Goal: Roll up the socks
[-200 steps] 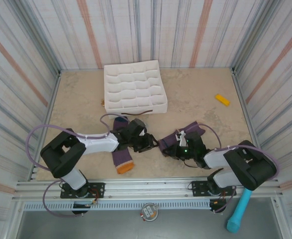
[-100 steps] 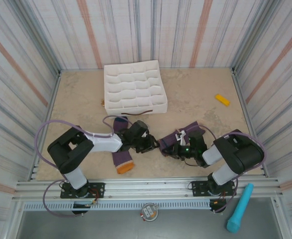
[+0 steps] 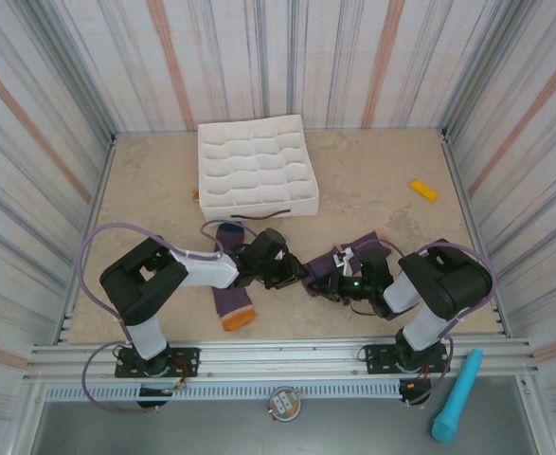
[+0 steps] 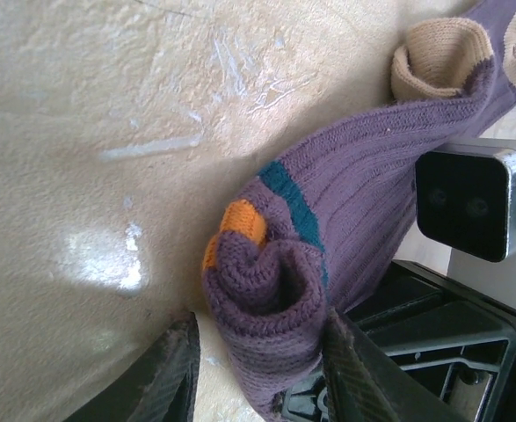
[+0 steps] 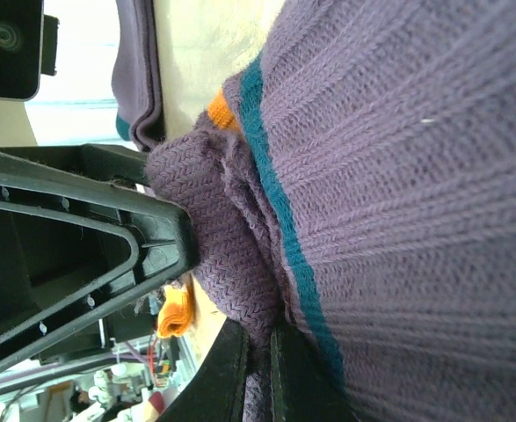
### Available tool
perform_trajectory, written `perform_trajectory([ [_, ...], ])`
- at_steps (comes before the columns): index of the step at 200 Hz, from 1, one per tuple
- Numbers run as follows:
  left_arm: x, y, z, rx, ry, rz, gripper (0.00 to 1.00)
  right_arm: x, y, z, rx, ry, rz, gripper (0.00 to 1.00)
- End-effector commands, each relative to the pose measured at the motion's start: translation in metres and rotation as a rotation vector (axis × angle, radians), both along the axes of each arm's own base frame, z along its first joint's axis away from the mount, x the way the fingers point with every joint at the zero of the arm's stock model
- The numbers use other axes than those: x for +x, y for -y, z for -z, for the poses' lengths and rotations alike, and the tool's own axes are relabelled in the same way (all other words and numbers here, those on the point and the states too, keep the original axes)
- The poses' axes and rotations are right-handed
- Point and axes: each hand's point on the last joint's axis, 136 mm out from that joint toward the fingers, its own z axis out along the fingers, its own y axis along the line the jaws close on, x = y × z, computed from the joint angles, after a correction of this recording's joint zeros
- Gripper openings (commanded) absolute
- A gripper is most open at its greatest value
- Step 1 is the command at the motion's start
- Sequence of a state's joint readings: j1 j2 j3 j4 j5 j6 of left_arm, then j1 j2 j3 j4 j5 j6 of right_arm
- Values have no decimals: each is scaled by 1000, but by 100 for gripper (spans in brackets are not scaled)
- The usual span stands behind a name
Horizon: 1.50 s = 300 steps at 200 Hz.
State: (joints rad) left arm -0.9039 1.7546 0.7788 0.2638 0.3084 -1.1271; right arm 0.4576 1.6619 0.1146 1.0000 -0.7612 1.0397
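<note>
The purple ribbed knit sock with a teal band and an orange toe (image 4: pixel 363 193) lies on the beige desk (image 3: pixel 372 180) between the two arms. Its toe end is curled into a small roll and its tan knit end (image 4: pixel 438 57) lies farther off.

From the left wrist, the roll sits between the fingers of the left gripper (image 4: pixel 259 325), which stands part open. The roll presses against one finger (image 4: pixel 347 352), and a strip of desk shows before the other.

The right gripper (image 5: pixel 258 371) is drawn narrow, pinching a fold of the same sock right beside the roll. The two grippers meet nearly tip to tip over it.

A second purple sock with an orange toe (image 3: pixel 230 303) lies flat just beside the left gripper, partly under the left arm, with its toe toward the near edge.

A white compartmented tray (image 3: pixel 268 202) stands farther back. A small yellow block (image 3: pixel 423 190) lies well apart, toward the right wall.
</note>
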Motion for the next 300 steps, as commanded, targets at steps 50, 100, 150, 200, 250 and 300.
perform_trajectory([
  [50, 0, -20, -2, 10, 66, -66, 46, -48, 44, 73, -249, -316, 94, 0],
  [100, -3, -21, 16, 23, 19, -80, 37, -47, 43, 72, -243, -320, 94, 0],
  [150, -3, -16, 27, 24, 0, -76, 36, -47, 43, 71, -239, -319, 97, 0],
  [200, -7, -15, 36, 43, -20, -74, 32, -46, 43, 71, -232, -321, 99, 0],
  [250, -15, -18, 47, 100, -39, -81, 30, -42, 42, 68, -210, -313, 104, 0],
  [300, -14, -24, 52, 137, -53, -107, 16, -39, 39, 64, -191, -301, 102, 0],
])
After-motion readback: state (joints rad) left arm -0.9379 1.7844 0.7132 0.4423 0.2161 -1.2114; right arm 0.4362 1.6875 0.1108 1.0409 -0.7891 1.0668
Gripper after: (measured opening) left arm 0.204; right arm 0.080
